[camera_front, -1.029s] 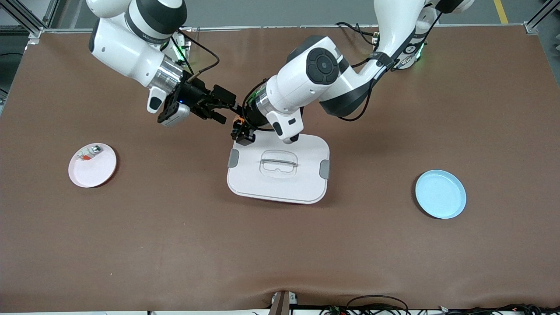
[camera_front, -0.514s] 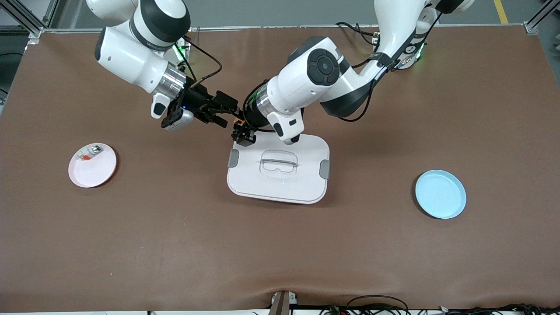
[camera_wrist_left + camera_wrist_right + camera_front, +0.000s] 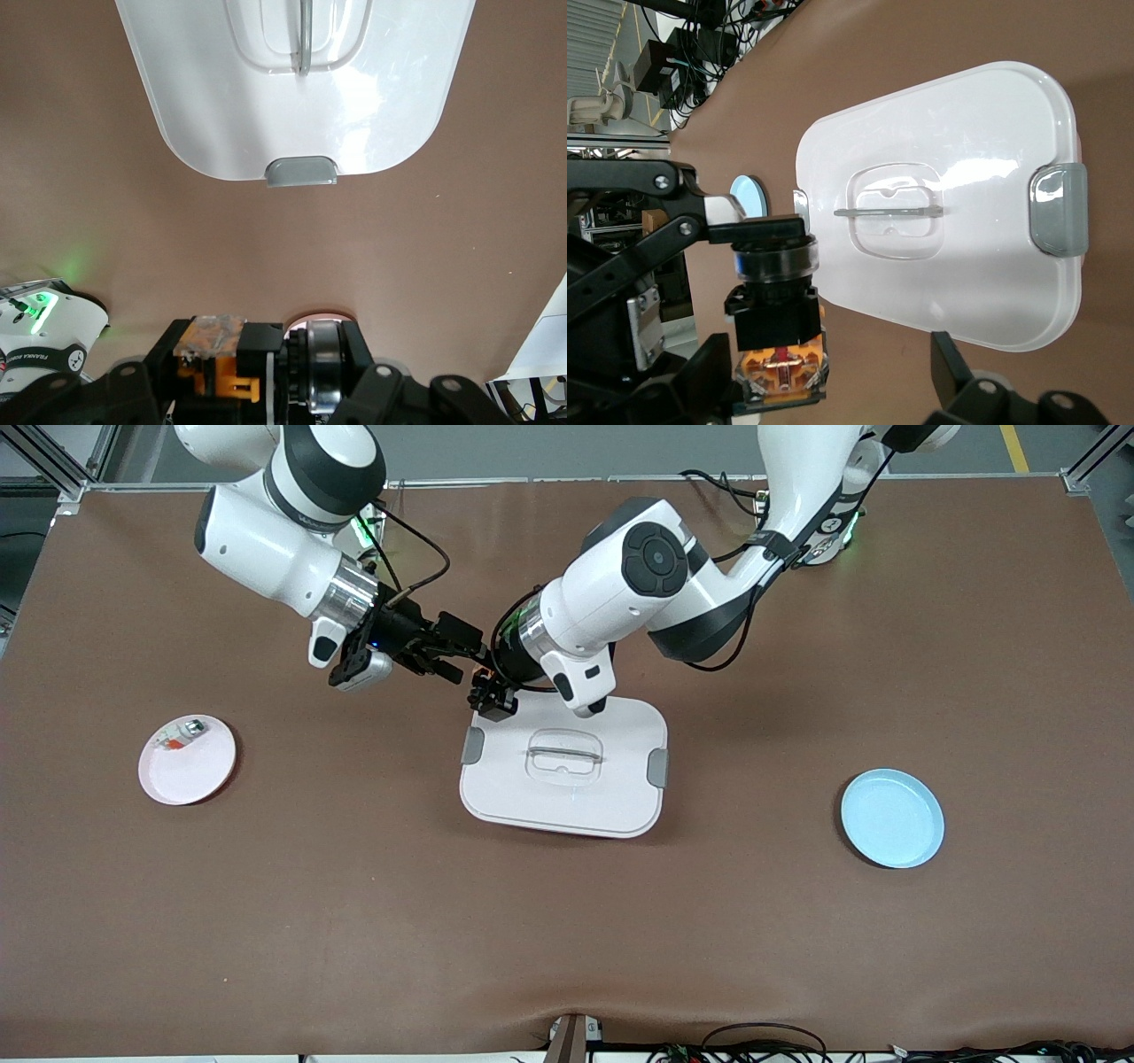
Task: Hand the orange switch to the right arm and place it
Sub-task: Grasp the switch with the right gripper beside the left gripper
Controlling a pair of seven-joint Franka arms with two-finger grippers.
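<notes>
The orange switch [image 3: 482, 662] hangs in the air over the table, beside the white lidded box's corner. My left gripper [image 3: 493, 689] is shut on it. In the left wrist view the switch [image 3: 221, 352] shows its orange body, black block and silver ring between the left gripper [image 3: 266, 376] jaws. My right gripper [image 3: 462, 652] stands open around the switch from the right arm's end. In the right wrist view the switch [image 3: 776, 332] sits close to one finger of the right gripper [image 3: 833, 376], and a wide gap separates it from the second finger [image 3: 954, 365].
A white lidded box [image 3: 620, 797] with grey clips lies mid-table under the arms. A pink plate [image 3: 190, 775] holding a small whitish part [image 3: 178, 735] sits toward the right arm's end. An empty blue plate [image 3: 892, 818] sits toward the left arm's end.
My right gripper has come down a little, and its open fingers still reach around the switch. The left arm has held still with the switch.
</notes>
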